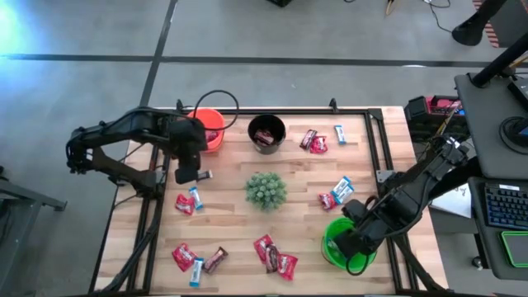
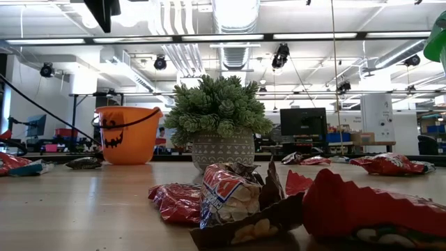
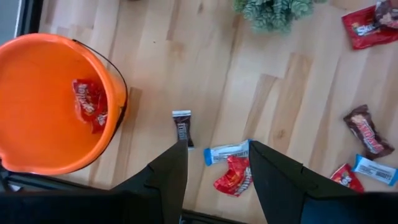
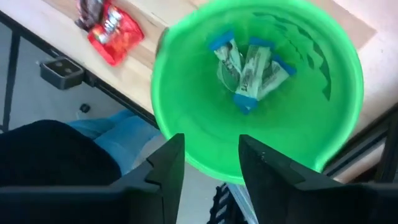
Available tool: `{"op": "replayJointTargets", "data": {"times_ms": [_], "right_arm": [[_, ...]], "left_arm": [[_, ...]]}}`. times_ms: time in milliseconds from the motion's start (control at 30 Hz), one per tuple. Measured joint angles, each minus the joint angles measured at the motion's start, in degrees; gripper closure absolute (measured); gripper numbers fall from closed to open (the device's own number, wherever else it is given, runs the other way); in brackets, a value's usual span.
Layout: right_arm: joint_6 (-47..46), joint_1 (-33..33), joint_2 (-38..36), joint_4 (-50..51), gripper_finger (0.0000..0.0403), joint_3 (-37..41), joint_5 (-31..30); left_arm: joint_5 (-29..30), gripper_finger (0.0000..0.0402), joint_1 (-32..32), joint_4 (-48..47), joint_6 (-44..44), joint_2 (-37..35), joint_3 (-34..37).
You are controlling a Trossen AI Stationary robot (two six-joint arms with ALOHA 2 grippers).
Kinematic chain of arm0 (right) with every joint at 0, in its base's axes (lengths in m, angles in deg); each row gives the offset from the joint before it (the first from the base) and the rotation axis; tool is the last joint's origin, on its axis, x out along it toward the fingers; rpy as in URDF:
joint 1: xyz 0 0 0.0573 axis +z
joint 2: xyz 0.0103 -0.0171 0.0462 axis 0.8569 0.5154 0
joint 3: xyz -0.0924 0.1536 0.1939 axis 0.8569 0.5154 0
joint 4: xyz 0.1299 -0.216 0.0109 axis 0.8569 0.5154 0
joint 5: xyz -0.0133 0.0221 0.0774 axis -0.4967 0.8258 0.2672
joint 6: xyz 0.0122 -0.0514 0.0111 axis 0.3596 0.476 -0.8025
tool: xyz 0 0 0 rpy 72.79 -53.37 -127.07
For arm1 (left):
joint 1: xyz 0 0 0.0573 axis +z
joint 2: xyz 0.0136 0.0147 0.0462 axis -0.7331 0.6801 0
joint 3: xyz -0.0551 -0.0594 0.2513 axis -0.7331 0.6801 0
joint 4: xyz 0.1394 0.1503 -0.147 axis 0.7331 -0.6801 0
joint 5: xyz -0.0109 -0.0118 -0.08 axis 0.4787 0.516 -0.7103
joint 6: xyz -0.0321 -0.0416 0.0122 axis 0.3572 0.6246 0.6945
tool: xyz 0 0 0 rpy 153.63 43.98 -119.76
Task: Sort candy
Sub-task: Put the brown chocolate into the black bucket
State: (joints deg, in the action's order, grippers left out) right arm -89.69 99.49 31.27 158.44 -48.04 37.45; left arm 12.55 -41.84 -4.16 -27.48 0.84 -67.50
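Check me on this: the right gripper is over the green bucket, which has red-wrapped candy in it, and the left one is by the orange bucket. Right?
Not quite. The right wrist view shows the green bucket holding blue-and-white wrapped candy, not red. The rest stands: the right gripper hangs over it, and the left gripper is beside the orange bucket.

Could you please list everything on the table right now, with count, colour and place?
orange bucket: one, far left, red candy inside
black bucket: one, far middle, candy inside
green bucket: one, near right, blue-and-white candy inside
plant: one, green, table centre
loose candy: many, red, blue-white, brown, scattered around the plant
left end effector: open, empty, beside the orange bucket
right end effector: open, empty, above the green bucket
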Motion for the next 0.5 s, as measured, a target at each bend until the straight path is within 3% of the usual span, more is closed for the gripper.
{"op": "replayJointTargets", "data": {"times_ms": [300,500], "right_arm": [[14.4,-4.5,0.0,-5.5,0.0266,0.0,-8.3],[28.2,-8.4,0.1,-11.6,0.0264,0.0,-10.0]], "left_arm": [[-0.2,0.0249,0.0,0.0,-0.1,-2.0,0.0],[-0.2,0.0249,0.0,0.0,0.2,-3.0,0.0]]}}
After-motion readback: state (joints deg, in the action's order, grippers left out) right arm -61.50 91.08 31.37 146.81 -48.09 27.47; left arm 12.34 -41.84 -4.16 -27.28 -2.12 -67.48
